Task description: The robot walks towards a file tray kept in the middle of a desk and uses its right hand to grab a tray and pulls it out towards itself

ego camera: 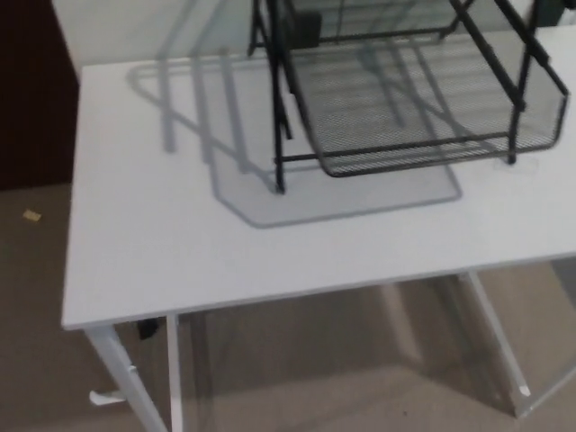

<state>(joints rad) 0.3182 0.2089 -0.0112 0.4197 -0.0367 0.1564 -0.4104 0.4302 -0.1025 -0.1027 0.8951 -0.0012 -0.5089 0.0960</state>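
while i look down from my head camera, neither of my hands shows anywhere, so i cannot tell whether my fingers are released, clenched or grasping anything.

the desk (225,243) is a flat, smooth white slab with a thin straight front edge, carried on slim white metal legs (121,378); a slanted white brace shows under its right end. the file tray (396,81) stands toward the far right of the desk surface, its top cut off by the upper edge of the picture. it is a black wire frame of thin upright rods with angled bars on the sides. its lowest tray (423,108) is fine black mesh, see-through, shallow, with rounded front corners and a thin rim, and its front juts past the frame's front posts toward the near edge. grey shadows of the rods fall across the far left part of the surface, and a flat patch of shadow lies just in front of the tray.

below the desk the floor (54,270) is dull brownish-grey, with a small yellow scrap (32,215) lying off the left edge. a dark reddish-brown panel (31,99) fills the upper left corner.
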